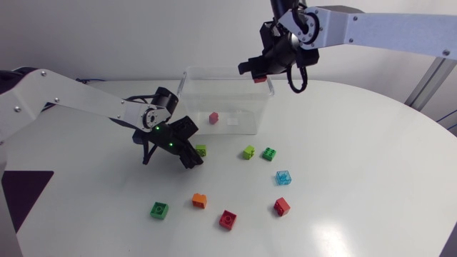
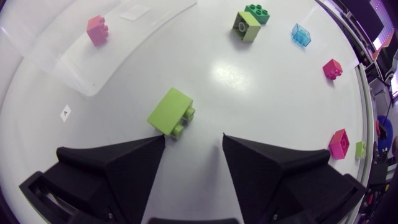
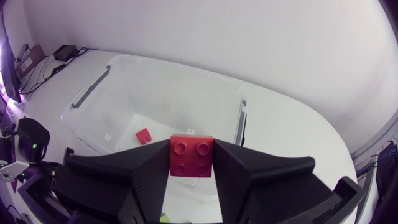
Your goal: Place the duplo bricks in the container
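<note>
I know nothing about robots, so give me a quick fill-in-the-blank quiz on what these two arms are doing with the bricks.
The right arm holds a ____ brick in its jaws above the clear container.
The container has exactly ____ pink brick lying inside it.
The jaws of the left arm are ____, with a lime green brick on the table just ahead of them.
Missing words: red; one; open.

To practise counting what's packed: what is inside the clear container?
One small pink brick on the container's floor. The right gripper, holding a red brick above, hides one corner.
</note>
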